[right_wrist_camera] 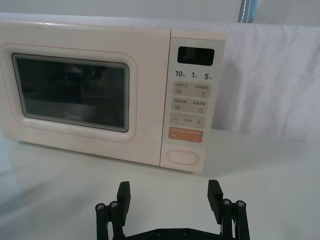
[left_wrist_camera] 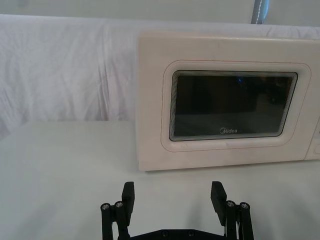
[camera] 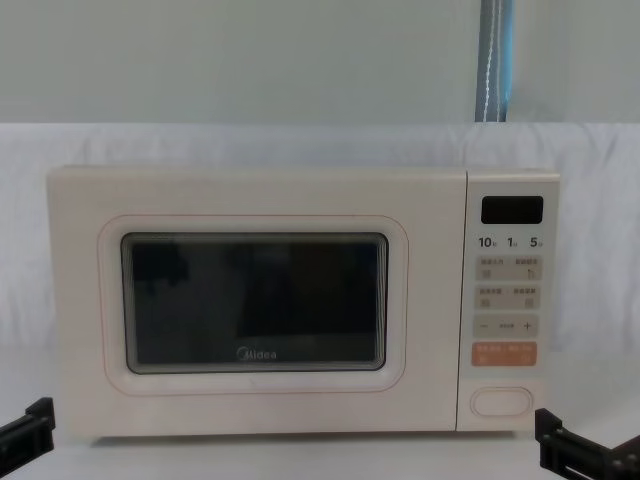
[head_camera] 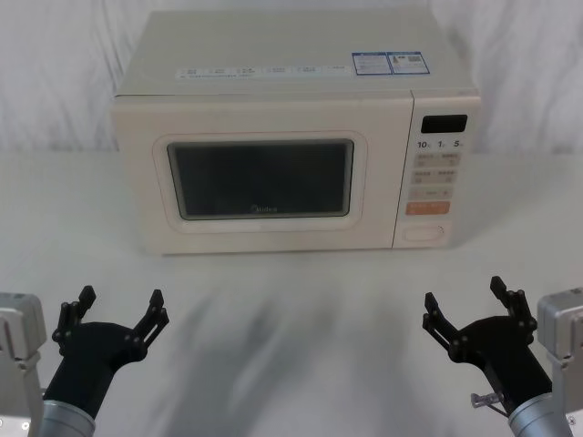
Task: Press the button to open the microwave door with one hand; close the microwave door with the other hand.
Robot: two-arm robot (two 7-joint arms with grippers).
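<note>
**Nothing pressed yet: door shut, both grippers waiting**

Right now, from the head, you see the microwave door (head_camera: 260, 177) closed on the white table (head_camera: 291, 309), left gripper (head_camera: 117, 307) and right gripper (head_camera: 465, 304) both spread wide, well short. From the right wrist, the button (right_wrist_camera: 182, 157) sits lowest on the panel; your next move is a straight push there. From the chest, white cloth (camera: 300, 145) backs everything.
</note>
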